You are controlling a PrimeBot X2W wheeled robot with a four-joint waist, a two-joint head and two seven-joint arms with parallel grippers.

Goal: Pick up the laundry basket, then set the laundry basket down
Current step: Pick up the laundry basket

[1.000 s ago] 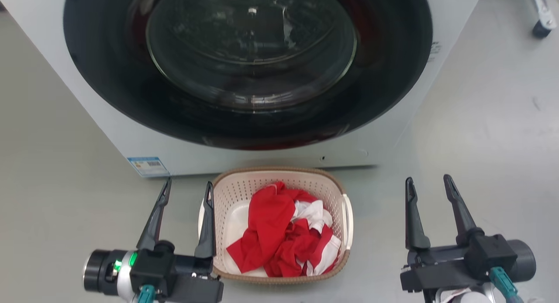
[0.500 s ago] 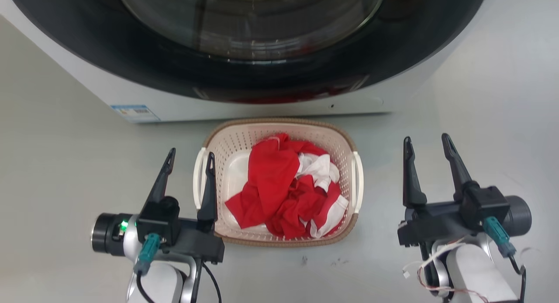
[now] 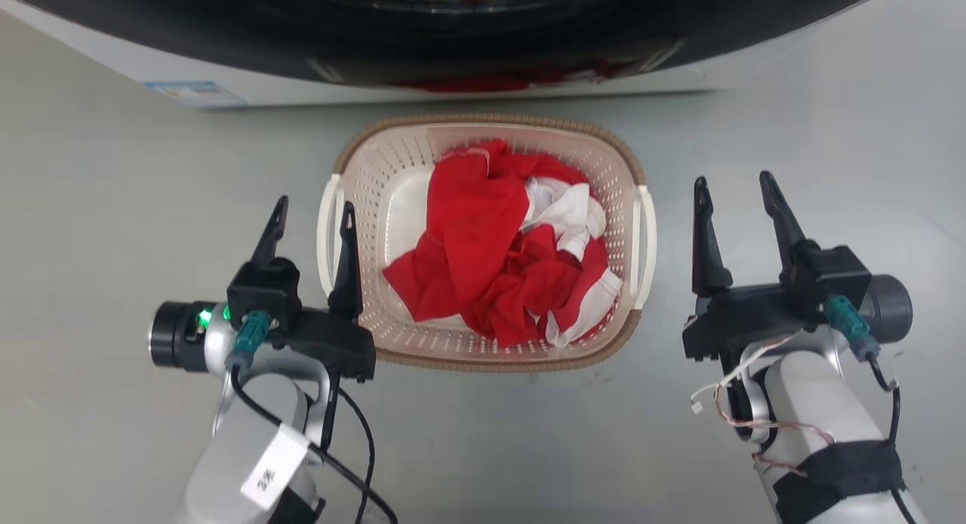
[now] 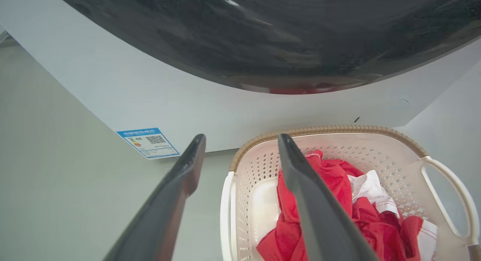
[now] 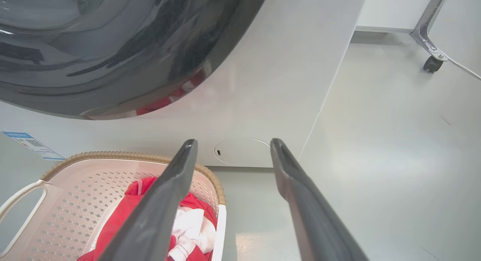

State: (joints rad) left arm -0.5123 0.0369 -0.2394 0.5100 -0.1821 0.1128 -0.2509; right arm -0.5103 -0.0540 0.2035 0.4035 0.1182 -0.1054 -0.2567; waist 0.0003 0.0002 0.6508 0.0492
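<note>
The laundry basket [image 3: 377, 169] is cream with a brown woven-look rim and stands on the floor in front of the washer, holding red and white clothes [image 3: 483, 237]. My left gripper [image 3: 314, 202] is open at the basket's left side; its white left handle [image 3: 326, 229] shows between the two fingers, which is also how the handle [image 4: 225, 201] lies in the left wrist view. My right gripper [image 3: 733, 178] is open, just right of the right handle [image 3: 647, 237] and apart from it. The basket [image 5: 112, 154] shows at the lower left of the right wrist view.
The white washer with its dark round door [image 3: 483, 26] stands right behind the basket, a blue label [image 3: 192, 92] at its lower left corner. A metal leg on a caster [image 5: 432, 63] stands far right. Grey floor [image 3: 113, 207] surrounds the basket.
The head camera has tipped down and come closer, so the basket sits higher and larger in the picture. Both grippers stay open at the basket's sides.
</note>
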